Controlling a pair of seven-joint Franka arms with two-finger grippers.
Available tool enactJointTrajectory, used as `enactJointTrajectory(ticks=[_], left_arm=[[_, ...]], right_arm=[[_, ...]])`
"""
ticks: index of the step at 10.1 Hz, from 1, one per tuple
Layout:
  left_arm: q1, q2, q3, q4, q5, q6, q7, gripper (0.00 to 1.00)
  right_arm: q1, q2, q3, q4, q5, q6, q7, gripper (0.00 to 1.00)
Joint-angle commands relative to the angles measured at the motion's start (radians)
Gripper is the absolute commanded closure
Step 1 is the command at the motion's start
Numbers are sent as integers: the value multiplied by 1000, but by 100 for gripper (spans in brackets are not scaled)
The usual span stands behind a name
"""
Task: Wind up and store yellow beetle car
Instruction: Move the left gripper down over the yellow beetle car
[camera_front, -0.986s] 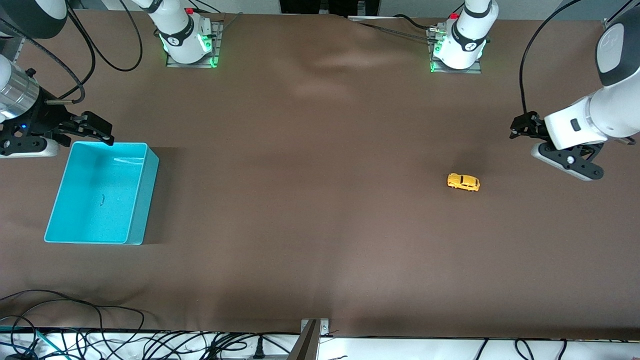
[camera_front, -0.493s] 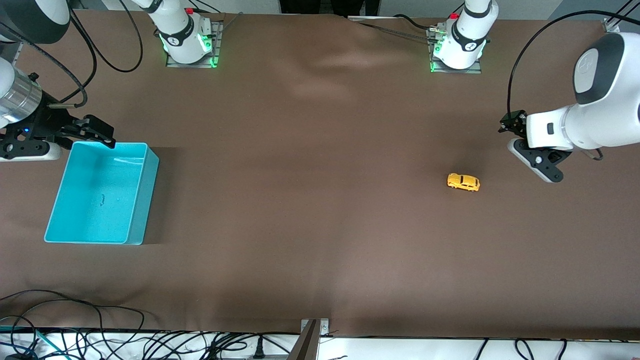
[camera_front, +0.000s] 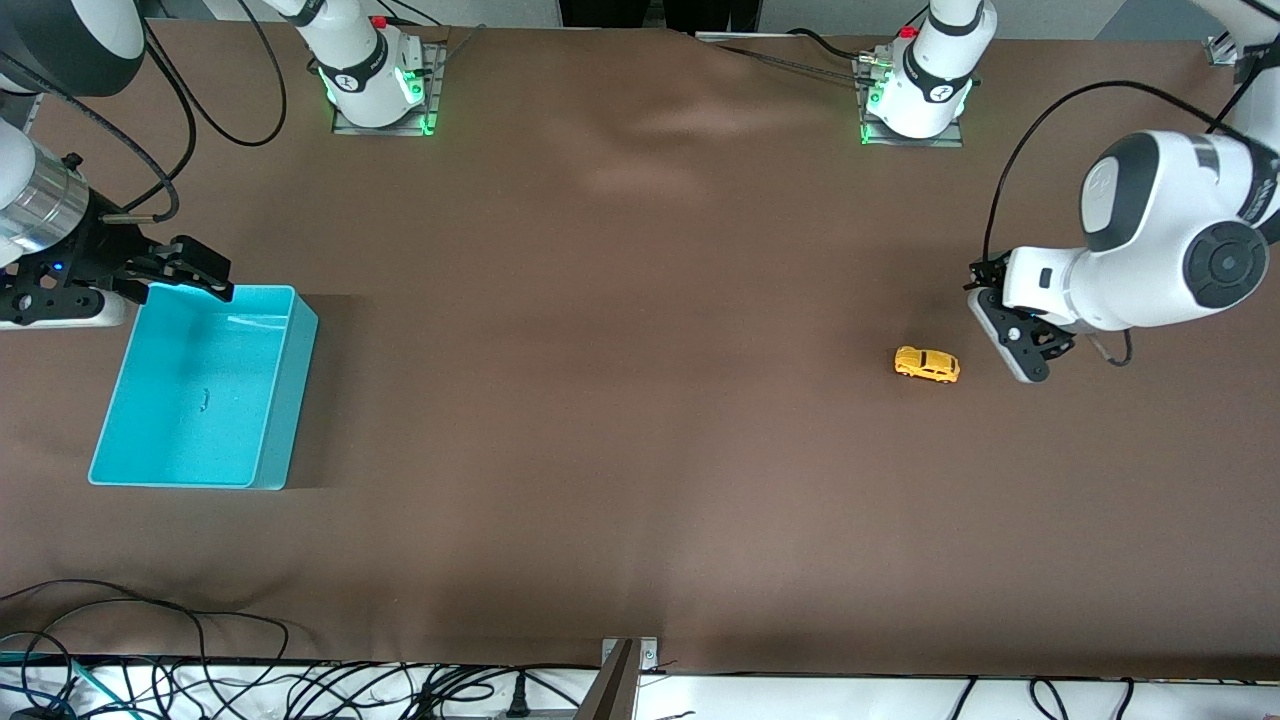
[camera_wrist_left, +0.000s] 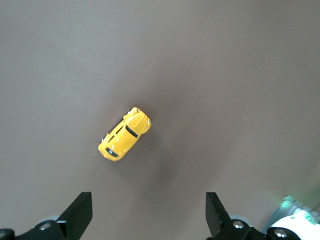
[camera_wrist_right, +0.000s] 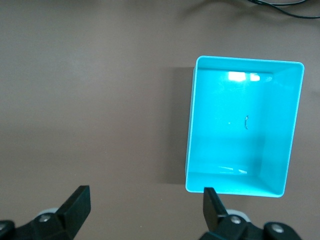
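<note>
The approach is in hand: the left gripper, fingers wide and empty, hangs just beside the yellow beetle car and must next center over it and descend, while the right gripper, open and empty, waits by the bin.

Brown table, cables (front edge)

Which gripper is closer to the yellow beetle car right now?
Left. The left gripper, fingers open, hangs just beside the yellow beetle car, toward the left arm's end. The right gripper, also open, waits at the turquoise bin's edge.

High front camera spans the table; wrist cameras look straight down.
</note>
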Motion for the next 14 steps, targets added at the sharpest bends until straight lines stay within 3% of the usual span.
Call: enactJointTrajectory(ticks=[1,5,7,14], left_arm=[[5,62,-4,-46,-3,125,177,0],[21,122,-3,-142,-2,363,447,0],[-39,119,-25,-213,119,490,431,0],[-39,125,-29,-212,144,494,425,0]], right_arm=[[-5,-7,1,-7,3,9,-12,0],[-5,-7,1,-7,3,6,-12,0],[-5,-7,1,-7,3,9,-12,0],[-5,-6,1,-7,3,9,-12,0]])
